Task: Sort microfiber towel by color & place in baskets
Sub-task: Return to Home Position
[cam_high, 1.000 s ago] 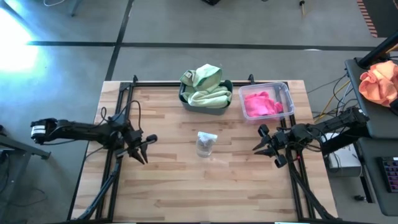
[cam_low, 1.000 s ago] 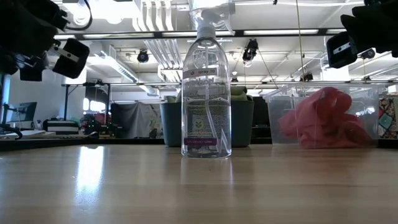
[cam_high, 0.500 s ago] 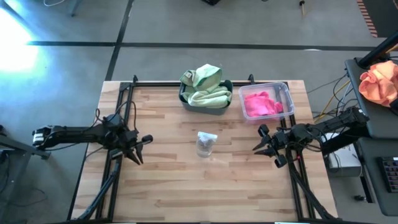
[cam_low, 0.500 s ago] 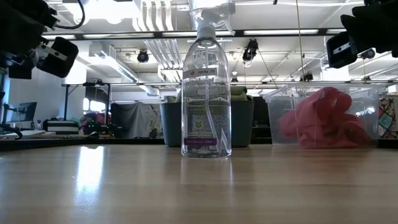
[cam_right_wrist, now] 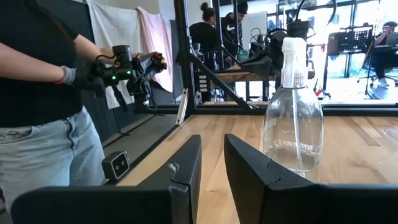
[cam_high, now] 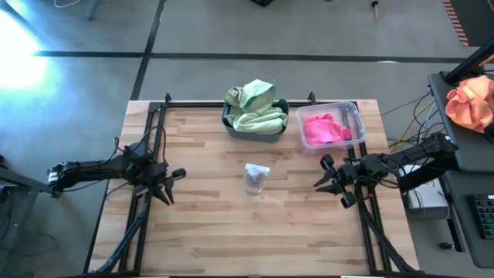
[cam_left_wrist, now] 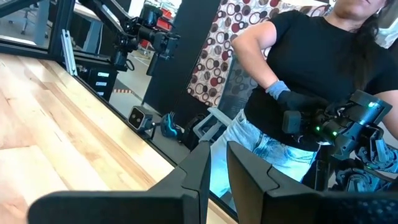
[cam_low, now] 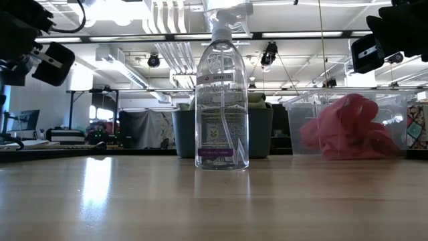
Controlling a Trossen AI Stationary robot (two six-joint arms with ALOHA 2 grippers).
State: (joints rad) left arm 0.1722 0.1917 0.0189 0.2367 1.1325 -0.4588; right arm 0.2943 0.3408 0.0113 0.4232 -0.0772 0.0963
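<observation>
Light green towels (cam_high: 253, 108) lie heaped in the dark teal basket (cam_high: 283, 108) at the table's far middle, rising over its rim. Pink towels (cam_high: 324, 129) lie in the clear basket (cam_high: 355, 116) to its right; they also show in the low view (cam_low: 348, 127). My left gripper (cam_high: 171, 185) hovers over the table's left part, open by a narrow gap (cam_left_wrist: 217, 168) and empty. My right gripper (cam_high: 320, 176) hovers over the right part, also open by a narrow gap (cam_right_wrist: 212, 162) and empty. No towel lies on the bare table.
A clear spray bottle (cam_high: 255, 179) stands upright at the table's middle, between the two grippers; the right wrist view shows it too (cam_right_wrist: 293, 124). An orange cloth bundle (cam_high: 471, 100) lies off the table at the right. A person (cam_left_wrist: 311, 68) stands beside the table holding hand controls.
My left gripper has drawn back toward the table's left edge, empty. The right arm, the towels and the baskets have kept still.
</observation>
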